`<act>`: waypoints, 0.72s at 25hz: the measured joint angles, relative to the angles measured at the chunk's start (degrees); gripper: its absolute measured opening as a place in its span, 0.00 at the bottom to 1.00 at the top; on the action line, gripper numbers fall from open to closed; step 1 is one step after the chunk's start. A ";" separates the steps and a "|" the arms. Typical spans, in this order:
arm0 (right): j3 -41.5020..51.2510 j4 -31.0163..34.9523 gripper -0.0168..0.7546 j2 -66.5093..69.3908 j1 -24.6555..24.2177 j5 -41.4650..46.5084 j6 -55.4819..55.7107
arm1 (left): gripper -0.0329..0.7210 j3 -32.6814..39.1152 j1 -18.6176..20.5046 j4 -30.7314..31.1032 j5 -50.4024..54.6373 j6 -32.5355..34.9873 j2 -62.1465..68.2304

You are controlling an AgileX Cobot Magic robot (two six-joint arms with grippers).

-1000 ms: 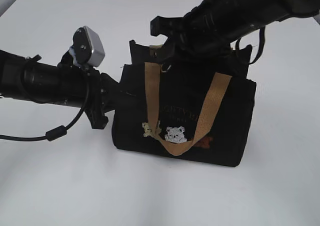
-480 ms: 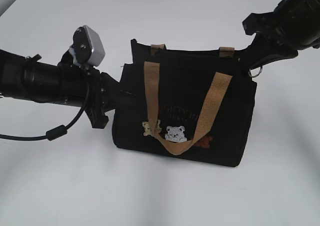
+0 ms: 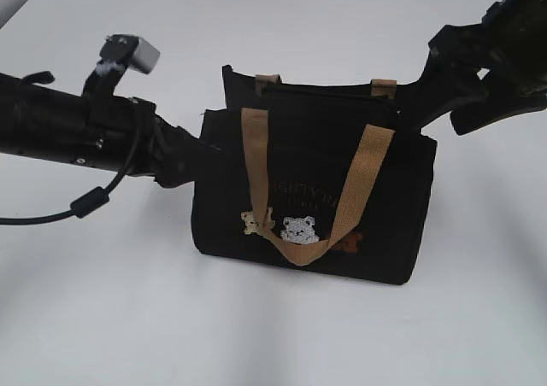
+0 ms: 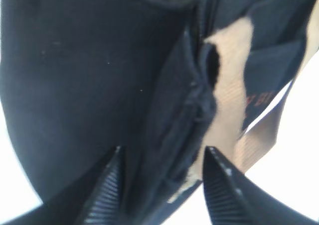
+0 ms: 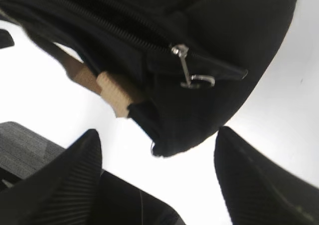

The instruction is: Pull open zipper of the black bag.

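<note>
The zipper [image 5: 182, 52] runs along the top of the black bag [image 3: 316, 198], and its silver slider sits near the bag's right end, with the ring pull [image 5: 199, 80] hanging loose and nothing holding it. The bag stands upright on the white table [image 3: 256, 335], its tan handle [image 3: 256, 155] draped down the front over the bear patches [image 3: 299, 230].

The right gripper [image 5: 157, 165] hovers just off the bag's right end with its jaws spread wide and empty, the ring between and beyond them. The left gripper [image 4: 162, 185] is at the bag's left end, jaws parted on either side of a fabric fold, not clamped on it.

With the slider at the right end and both grippers let go, the pull looks finished. What remains is likely to back both arms clear of the bag without snagging the ring or handle.
</note>
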 joint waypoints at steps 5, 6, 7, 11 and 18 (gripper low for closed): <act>0.79 -1.19 0.74 -6.99 0.15 7.07 2.91 | 0.55 0.26 0.00 15.43 -1.34 -28.18 -7.37; 1.99 -2.13 0.74 -9.03 0.15 7.80 3.61 | 0.54 0.78 0.00 19.29 -1.34 -32.09 -9.30; 3.75 -3.61 0.74 -11.70 0.15 8.19 4.52 | 0.53 1.62 0.00 22.68 -1.46 -36.17 -11.04; 13.62 -12.47 0.74 -24.07 0.18 8.76 8.62 | 0.52 6.76 0.00 33.29 -1.90 -49.51 -21.57; 31.74 -20.46 0.74 -49.24 0.18 8.48 10.55 | 0.51 15.11 0.00 57.52 0.23 -77.15 -48.00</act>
